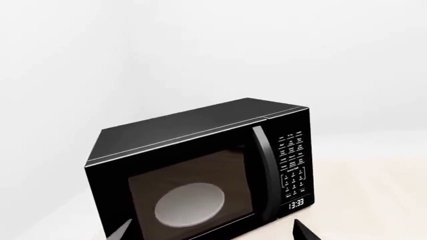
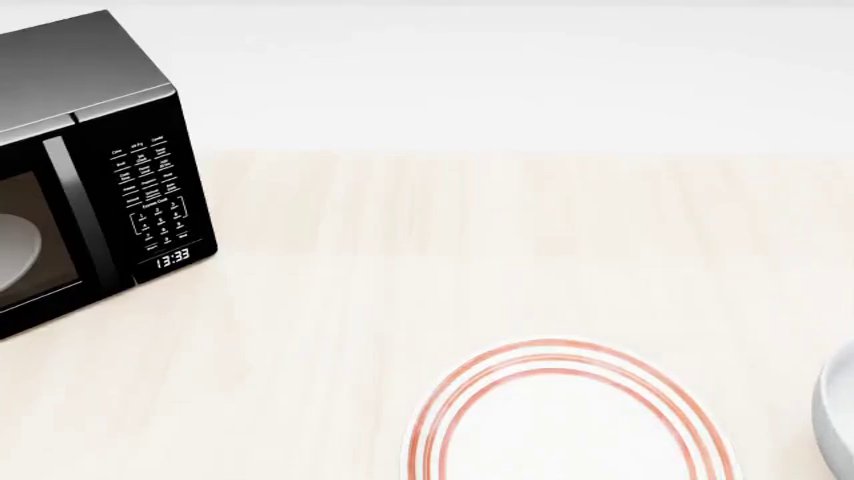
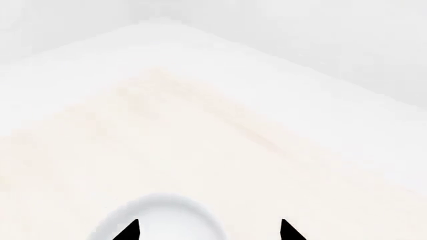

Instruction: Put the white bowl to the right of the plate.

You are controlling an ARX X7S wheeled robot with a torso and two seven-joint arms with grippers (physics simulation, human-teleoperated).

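Note:
The plate, flat and white with thin red rings, lies on the table near the front edge in the head view. The white bowl shows only as a sliver at that view's right edge, to the right of the plate with a gap between them. In the right wrist view the white bowl lies below my right gripper. That gripper is open, one dark tip over the bowl and the other over bare table. My left gripper is open, holds nothing and faces the microwave. Neither gripper shows in the head view.
A black microwave stands at the table's back left, door shut, a grey dish behind its window and its clock reading 13:33. The light wooden table runs to a white wall behind.

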